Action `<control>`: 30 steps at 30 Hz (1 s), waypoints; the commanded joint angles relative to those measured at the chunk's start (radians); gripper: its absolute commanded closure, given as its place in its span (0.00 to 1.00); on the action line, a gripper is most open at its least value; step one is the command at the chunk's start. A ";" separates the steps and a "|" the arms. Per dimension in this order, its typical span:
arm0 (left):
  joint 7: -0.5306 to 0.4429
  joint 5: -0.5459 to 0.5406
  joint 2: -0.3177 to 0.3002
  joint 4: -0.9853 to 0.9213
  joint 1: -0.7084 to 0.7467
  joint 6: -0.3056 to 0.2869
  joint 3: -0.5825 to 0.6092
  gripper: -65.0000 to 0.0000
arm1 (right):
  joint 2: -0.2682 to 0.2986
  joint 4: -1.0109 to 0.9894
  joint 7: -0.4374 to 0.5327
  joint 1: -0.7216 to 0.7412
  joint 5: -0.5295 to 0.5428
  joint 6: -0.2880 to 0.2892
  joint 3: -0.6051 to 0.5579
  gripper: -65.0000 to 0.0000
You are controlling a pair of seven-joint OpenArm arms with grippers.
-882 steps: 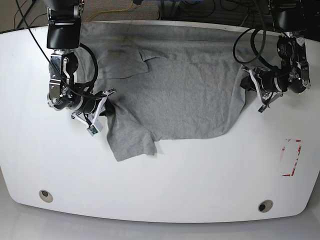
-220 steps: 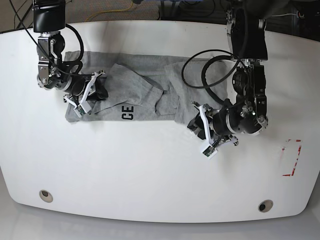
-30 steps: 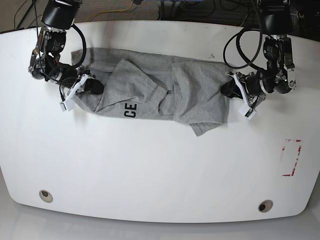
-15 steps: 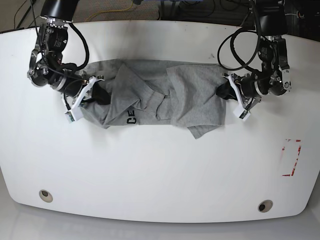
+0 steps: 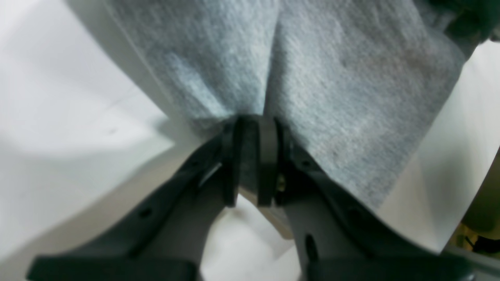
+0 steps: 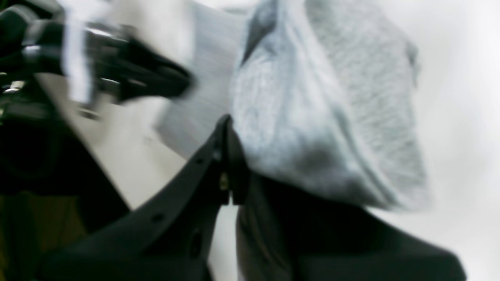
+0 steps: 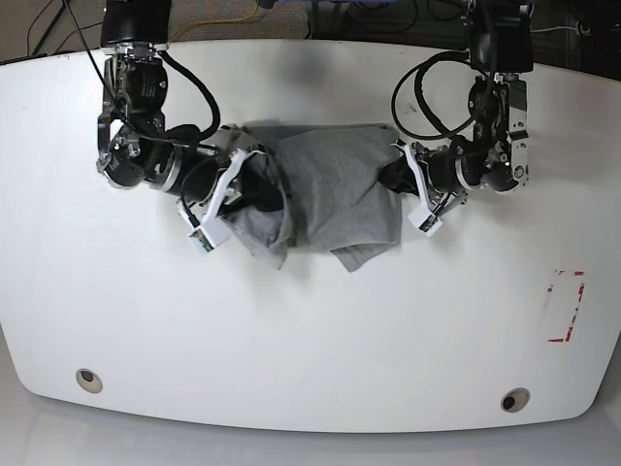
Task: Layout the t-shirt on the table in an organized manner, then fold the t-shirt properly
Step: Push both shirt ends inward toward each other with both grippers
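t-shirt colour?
Light heather grey t-shirt; the knit shows best in the left wrist view.

We see the t-shirt (image 7: 330, 189) as soft, matt heather-grey cloth with a fine knit grain, rumpled into folds. The table (image 7: 310, 340) under it looks smooth, white and faintly glossy. The left gripper (image 5: 250, 164) pinching the cloth looks like matt black plastic.
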 commanded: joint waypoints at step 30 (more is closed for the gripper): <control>0.058 0.050 0.005 0.071 0.037 0.006 0.003 0.90 | -0.154 -0.030 0.019 0.079 -0.153 -0.022 -0.124 1.00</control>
